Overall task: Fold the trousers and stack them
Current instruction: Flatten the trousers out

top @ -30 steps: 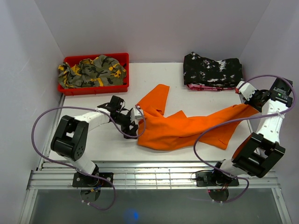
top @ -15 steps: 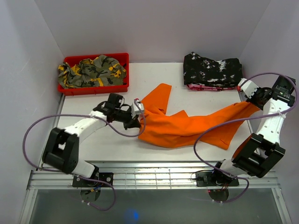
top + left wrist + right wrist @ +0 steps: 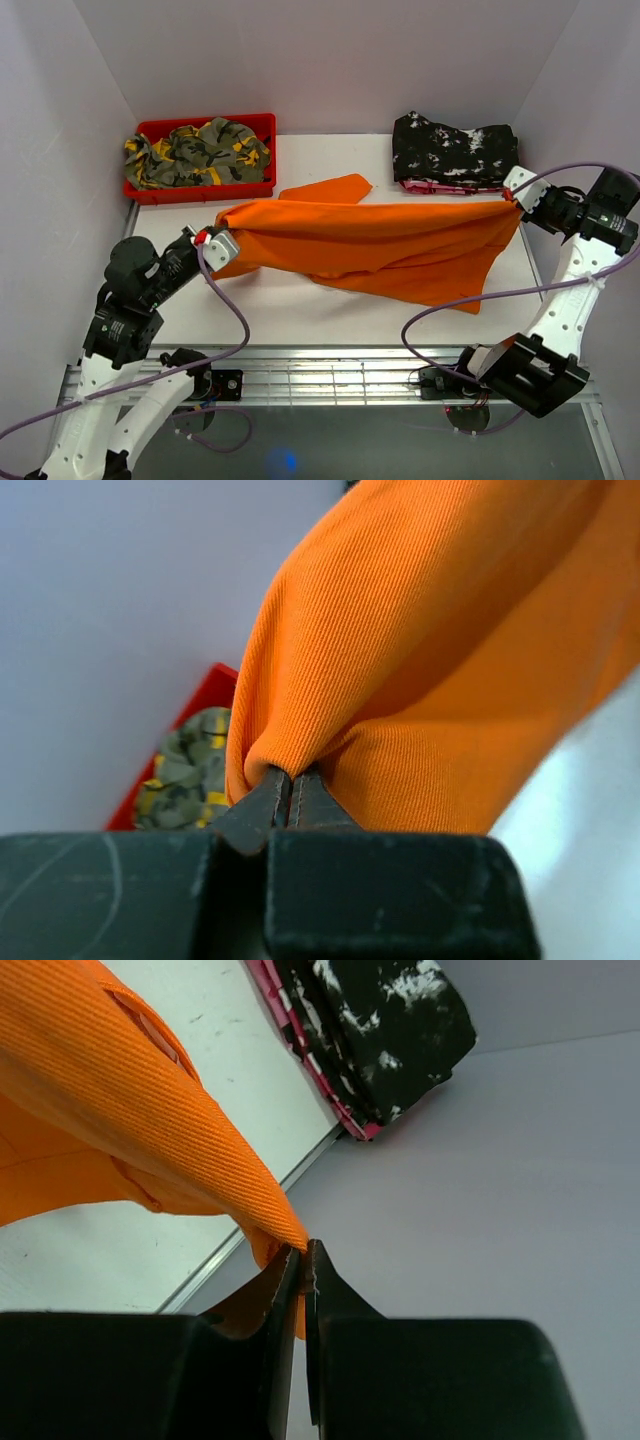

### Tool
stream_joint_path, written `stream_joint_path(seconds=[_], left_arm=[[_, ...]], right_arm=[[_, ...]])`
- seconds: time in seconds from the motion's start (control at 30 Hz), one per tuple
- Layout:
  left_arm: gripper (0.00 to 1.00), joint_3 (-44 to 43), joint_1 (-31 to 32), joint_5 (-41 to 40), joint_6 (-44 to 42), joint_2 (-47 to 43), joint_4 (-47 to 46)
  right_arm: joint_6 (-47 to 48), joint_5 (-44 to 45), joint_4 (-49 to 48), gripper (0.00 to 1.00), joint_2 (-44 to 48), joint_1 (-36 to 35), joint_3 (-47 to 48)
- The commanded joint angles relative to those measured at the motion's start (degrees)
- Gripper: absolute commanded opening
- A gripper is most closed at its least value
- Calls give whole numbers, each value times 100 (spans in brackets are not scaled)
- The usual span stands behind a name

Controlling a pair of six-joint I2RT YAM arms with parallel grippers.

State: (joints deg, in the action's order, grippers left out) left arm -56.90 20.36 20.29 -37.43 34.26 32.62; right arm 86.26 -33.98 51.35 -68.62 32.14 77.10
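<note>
white table (image 3: 300,318) bears a red bin (image 3: 200,191), speckled garment (image 3: 455,150), trousers (image 3: 400,245) trailing end.

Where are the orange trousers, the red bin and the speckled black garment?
orange trousers (image 3: 380,240): top view, middle of stretched cloth
red bin (image 3: 200,191): top view, front wall
speckled black garment (image 3: 455,150): top view, its middle

Orange trousers (image 3: 370,245) stretched taut, lifted
</note>
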Motion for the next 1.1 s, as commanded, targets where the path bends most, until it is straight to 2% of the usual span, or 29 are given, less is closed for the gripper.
stream_joint_path(seconds=[0.0,0.1,0.2,0.3,0.4,0.43,0.5,0.53,0.6,0.63,0.67,0.73,0.77,0.8,0.83,0.87,0.9,0.97,1.07], left_arm=[[0,-181,-50,-755,-317,185,-779],[0,-198,-50,-362,-397,975,-1563],[0,-259,-41,-237,-169,2292,-2574],[0,-724,-32,-394,25,3917,-3462],[0,-1549,72,-245,61,5438,-3640],[3,-1961,108,-471,78,5781,-3666],[25,-2428,240,-981,183,6693,-3518],[40,-2692,258,-1566,305,6934,-3369],[44,-3326,241,-1800,743,7147,-2640],[46,-3310,197,-1609,833,6982,-2455],[48,-2962,49,-624,869,6737,-2149],[55,-2529,-58,610,370,5870,-1569],[64,-2319,-58,1138,246,5620,-1079],[65,-2081,-76,1474,114,5426,-682],[65,-2062,-76,1799,-374,5251,-174],[65,-2053,-76,2081,-623,5223,710],[65,-1983,-59,2501,-790,5240,1041],[63,-1843,90,2463,-1029,5449,1438],[59,-1780,222,2137,-1248,6010,1423]], right_arm=[[182,-23,-553,8,34,64,113],[-302,294,-802,8,-580,21,340],[-732,724,-873,8,-1476,-137,946],[-918,1040,-829,8,-2250,-348,1465],[-900,1567,-846,8,-2814,-603,1580],[-926,1709,-977,9,-3006,-656,1580],[-1172,2173,-996,19,-3261,-805,1632],[-1303,2272,-935,33,-3315,-815,1720],[-1594,2431,-567,52,-3368,-815,2017],[-1586,2440,-374,67,-3273,-797,2063],[-1507,2396,-154,70,-3194,-727,2081],[-1034,2054,496,72,-2791,-630,1889],[-815,2044,725,72,-2658,-604,1740],[-360,2018,1266,72,-2526,-612,1590],[-207,1966,1533,72,-2325,-612,1328],[-49,1904,1840,72,-2244,-613,1177],[135,1869,2357,72,-2122,-639,1010],[250,1964,2362,69,-1937,-761,212],[304,2175,2336,66,-1664,-1094,-806]])
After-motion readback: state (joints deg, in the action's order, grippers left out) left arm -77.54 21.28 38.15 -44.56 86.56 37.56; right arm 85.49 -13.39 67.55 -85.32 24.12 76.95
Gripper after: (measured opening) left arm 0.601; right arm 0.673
